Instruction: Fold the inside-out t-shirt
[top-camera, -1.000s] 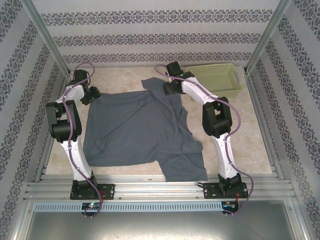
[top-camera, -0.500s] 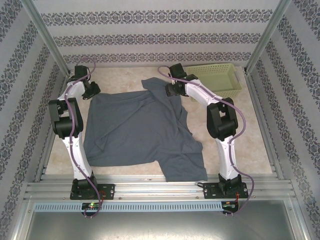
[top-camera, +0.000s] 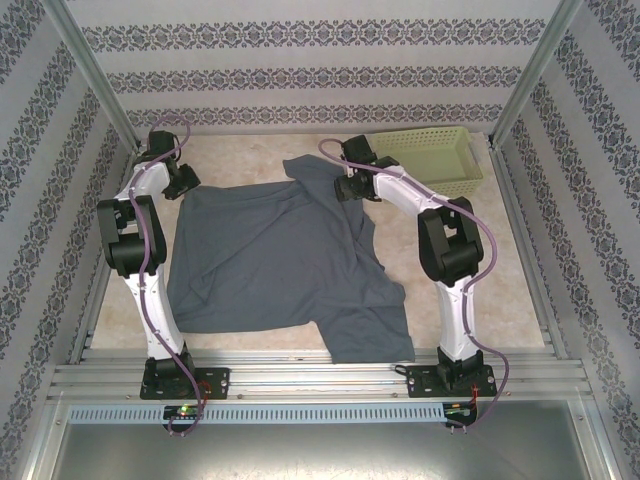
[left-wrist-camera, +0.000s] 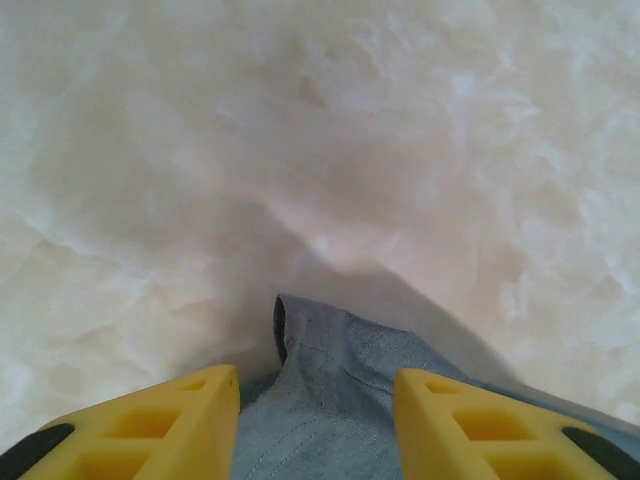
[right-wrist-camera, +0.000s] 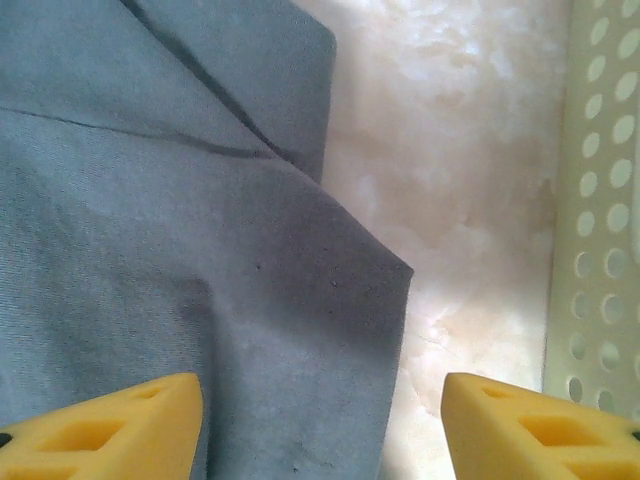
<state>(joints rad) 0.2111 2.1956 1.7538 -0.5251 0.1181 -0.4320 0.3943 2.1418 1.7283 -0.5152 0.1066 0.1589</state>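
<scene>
Slate-grey, the inside-out t-shirt (top-camera: 280, 260) lay spread and unfolded on the table (top-camera: 490, 280), unmoved, while the right gripper (right-wrist-camera: 320, 400) had shifted to its far right edge beside the green basket (top-camera: 425, 132) and the left gripper (left-wrist-camera: 315, 400) had nudged onto its far-left corner, both spread, apparently poised to pinch.

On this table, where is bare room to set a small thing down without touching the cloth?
The widest bare patch of table lies between the right arm and the right rail, nearer than the basket. A smaller one runs along the far wall, left of the far sleeve of the t-shirt. The middle is crowded: the t-shirt covers it.
</scene>
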